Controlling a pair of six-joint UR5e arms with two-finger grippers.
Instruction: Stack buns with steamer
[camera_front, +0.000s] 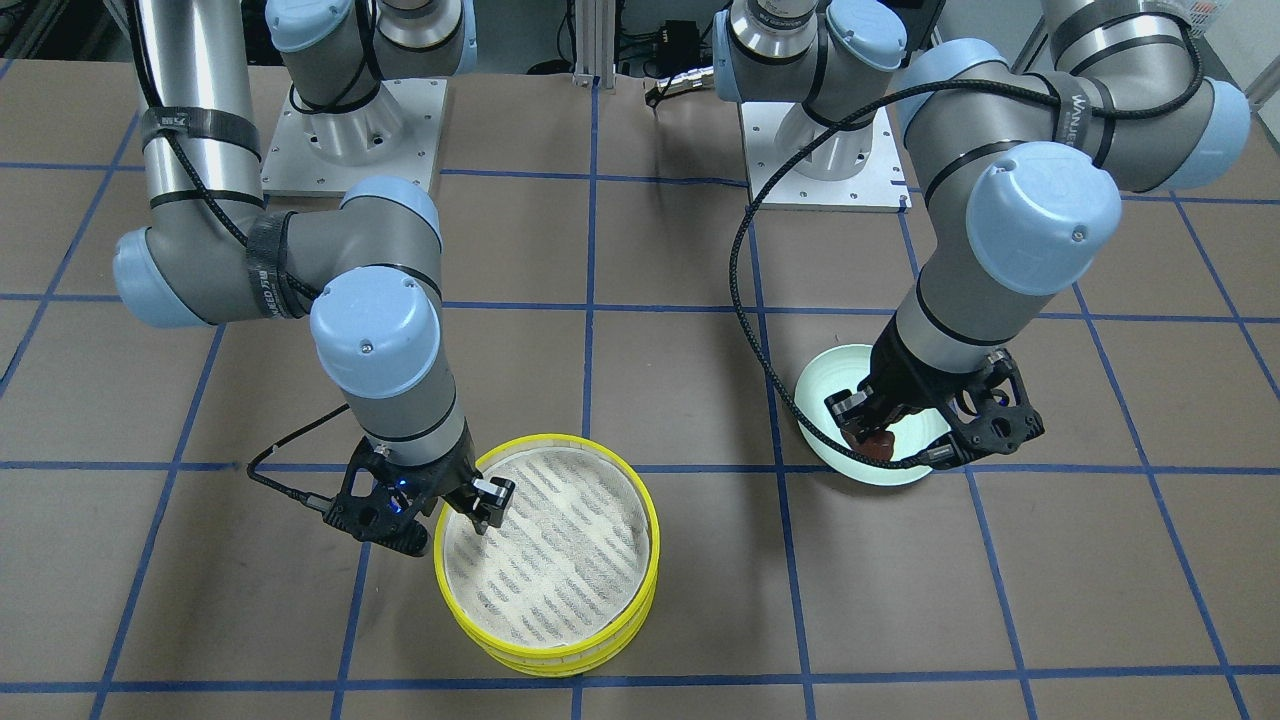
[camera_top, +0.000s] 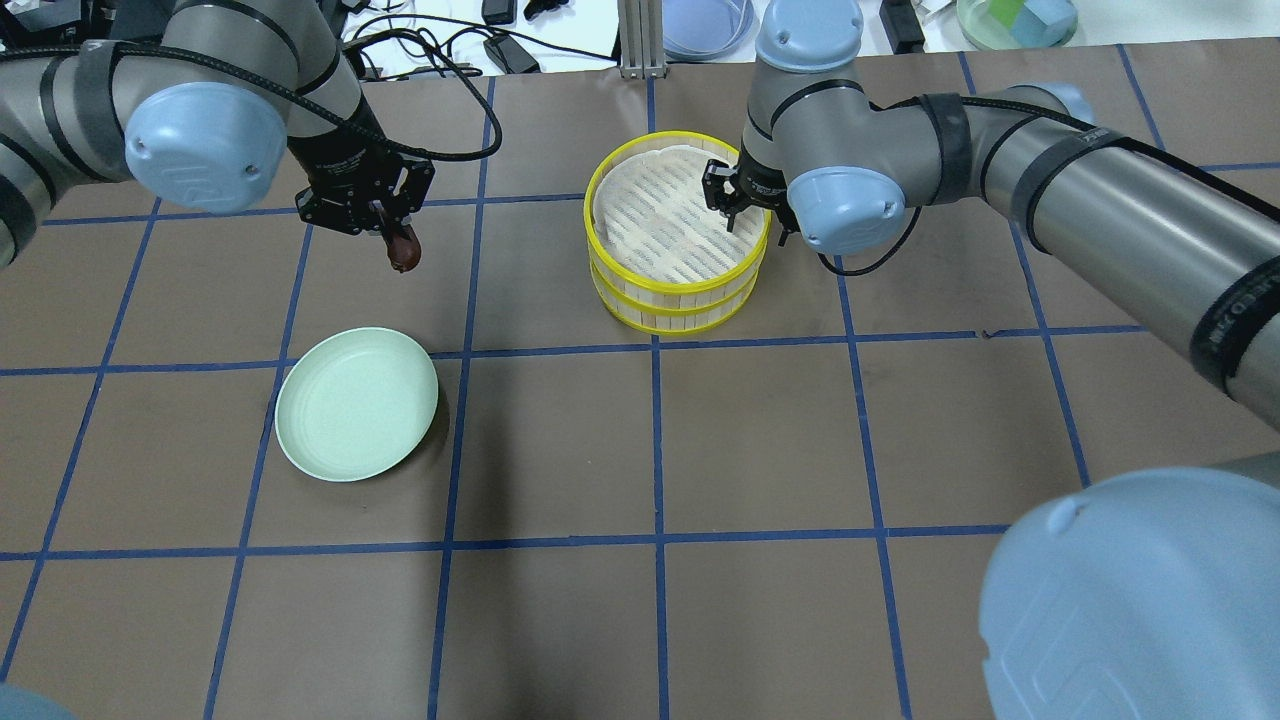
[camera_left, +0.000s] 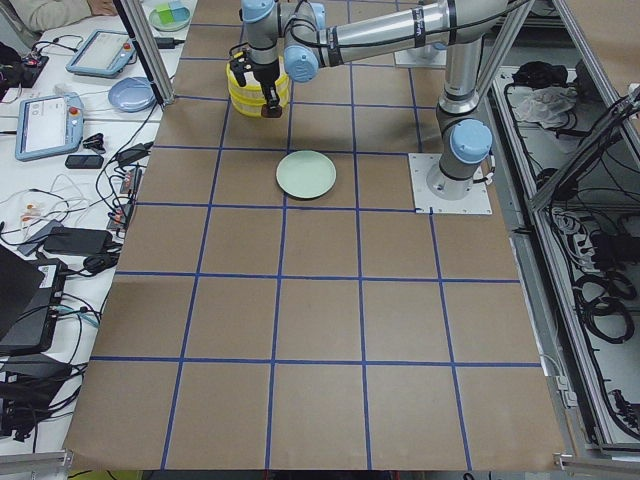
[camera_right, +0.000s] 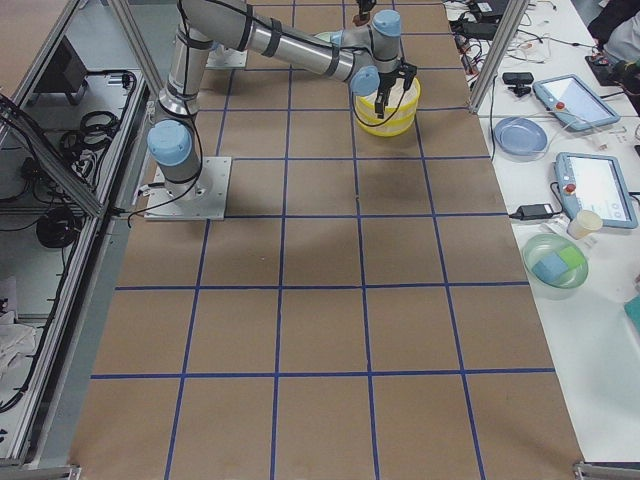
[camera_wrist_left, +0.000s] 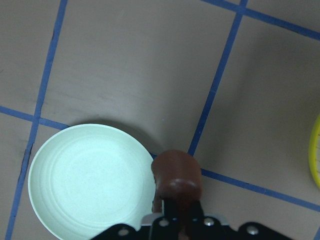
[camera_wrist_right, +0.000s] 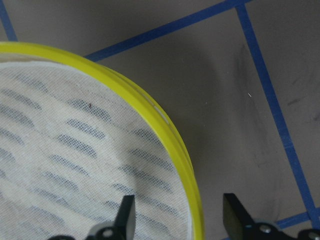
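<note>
Surface (camera_top: 760, 450): matte brown paper, squared off with blue tape; a white desk (camera_right: 600, 340) runs alongside.
Steamer (camera_top: 680, 300): two round trays stacked upright, with yellow rims, pale slatted sides and a grey-streaked mesh liner.
Brown bun (camera_top: 403, 252): blocky and rounded, long axis vertical, free end pointing down; in the air near the plate (camera_top: 355, 400), well apart from the steamer.
Left gripper (camera_top: 392, 232): fingers closed on the brown bun.
Right gripper (camera_wrist_right: 180, 212): fingers (camera_wrist_right: 233, 212) spread, holding nothing, astride the steamer's rim.
</note>
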